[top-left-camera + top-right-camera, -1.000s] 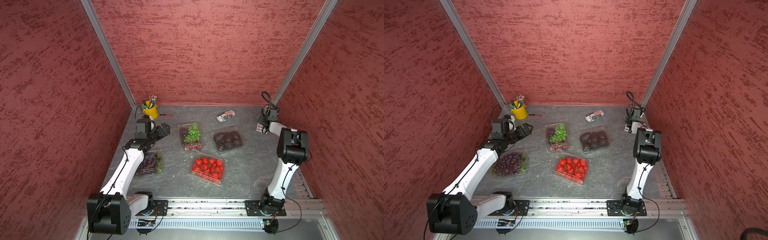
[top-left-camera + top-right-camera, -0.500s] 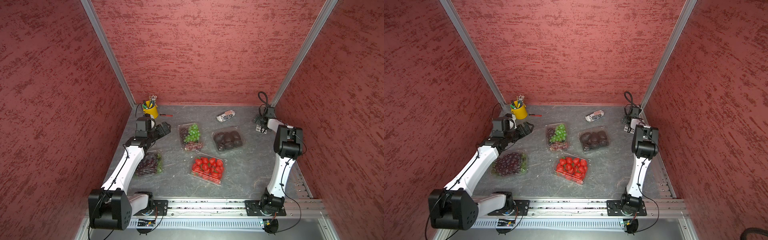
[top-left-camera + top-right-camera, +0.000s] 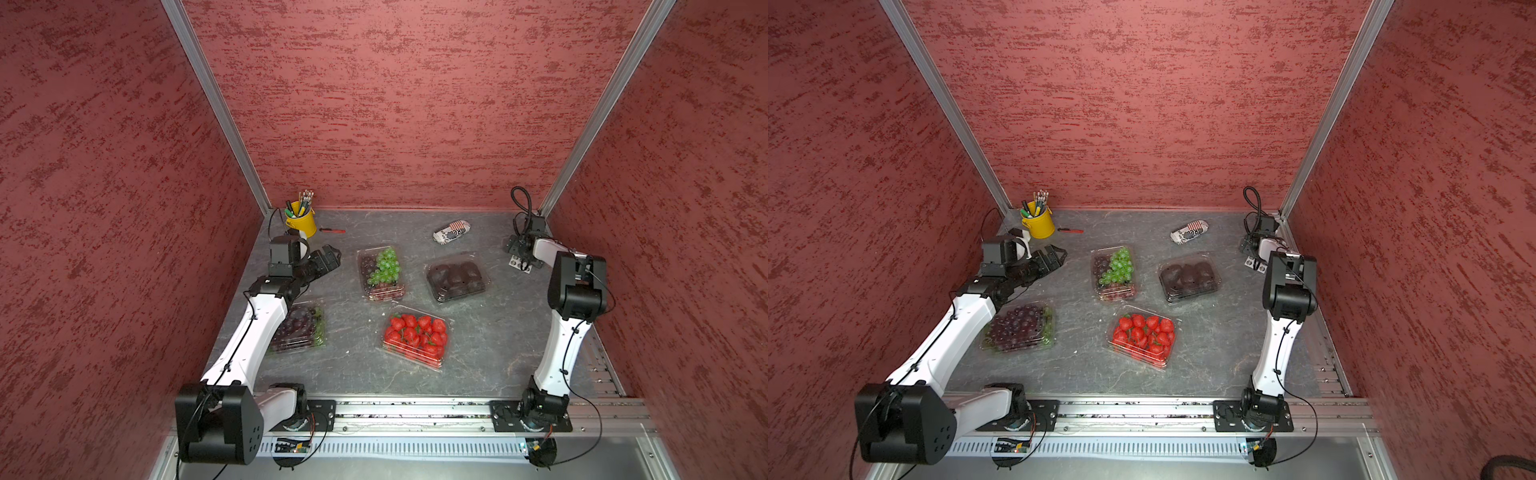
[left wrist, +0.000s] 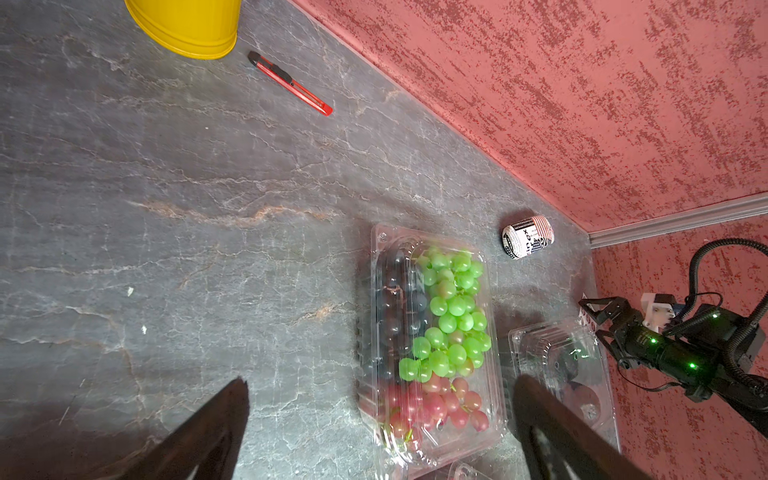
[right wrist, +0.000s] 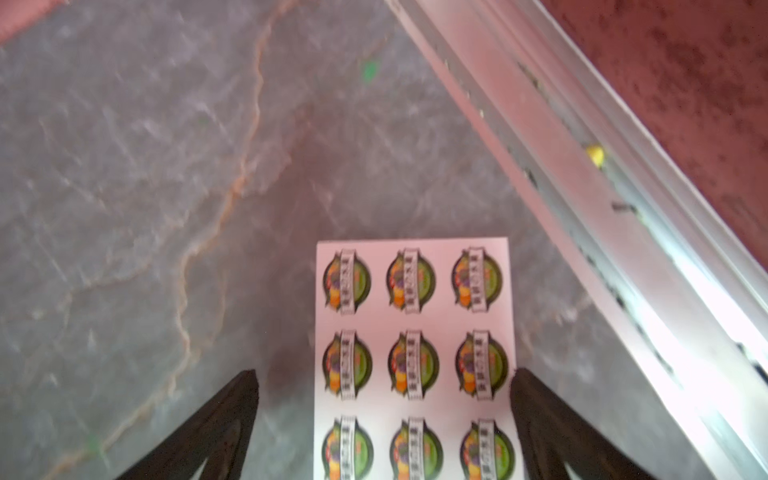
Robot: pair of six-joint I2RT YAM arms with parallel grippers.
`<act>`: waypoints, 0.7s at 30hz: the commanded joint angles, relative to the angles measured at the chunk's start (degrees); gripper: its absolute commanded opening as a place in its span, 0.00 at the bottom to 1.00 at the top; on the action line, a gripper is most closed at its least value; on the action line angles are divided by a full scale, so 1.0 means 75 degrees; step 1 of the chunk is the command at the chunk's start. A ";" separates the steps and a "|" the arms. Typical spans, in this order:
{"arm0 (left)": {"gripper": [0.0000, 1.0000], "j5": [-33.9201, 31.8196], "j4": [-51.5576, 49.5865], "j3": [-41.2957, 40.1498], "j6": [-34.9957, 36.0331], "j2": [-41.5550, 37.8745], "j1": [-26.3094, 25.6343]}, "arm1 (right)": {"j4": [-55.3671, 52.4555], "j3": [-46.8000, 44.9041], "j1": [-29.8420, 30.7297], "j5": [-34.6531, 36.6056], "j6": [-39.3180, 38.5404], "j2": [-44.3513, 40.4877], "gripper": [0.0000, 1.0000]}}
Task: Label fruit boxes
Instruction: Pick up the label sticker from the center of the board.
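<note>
Hovering near far-left corner of worktop (image 3: pixel 498 353), left end effector (image 3: pixel 330 254) released, empty. Dark grapes box (image 3: pixel 300 328) by left edge; mixed grapes box (image 3: pixel 381 272) at centre, strawberry box (image 3: pixel 417 336) centre-front; dark round fruit box (image 3: pixel 456 276) right of centre. Right end effector (image 5: pixel 384 374) released above sticker sheet (image 5: pixel 415 332), far-right corner.
</note>
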 commanded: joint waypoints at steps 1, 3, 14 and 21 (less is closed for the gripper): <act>1.00 0.0124 0.0006 -0.0151 0.0034 -0.0156 0.0050 | -0.0284 -0.0093 0.0032 0.0333 0.0155 -0.0362 0.99; 1.00 0.0192 0.0009 -0.0192 0.0030 -0.0201 0.0053 | -0.0312 -0.0149 0.0037 0.0265 0.0182 -0.0275 0.99; 1.00 0.0209 -0.0211 -0.0153 0.0058 -0.0405 0.0165 | -0.0485 -0.0140 0.0155 -0.0249 0.0314 0.0301 0.96; 1.00 0.0219 -0.0249 -0.0190 0.0012 -0.0502 0.0194 | -0.0536 -0.0197 0.0397 -0.0225 0.0232 0.0403 0.91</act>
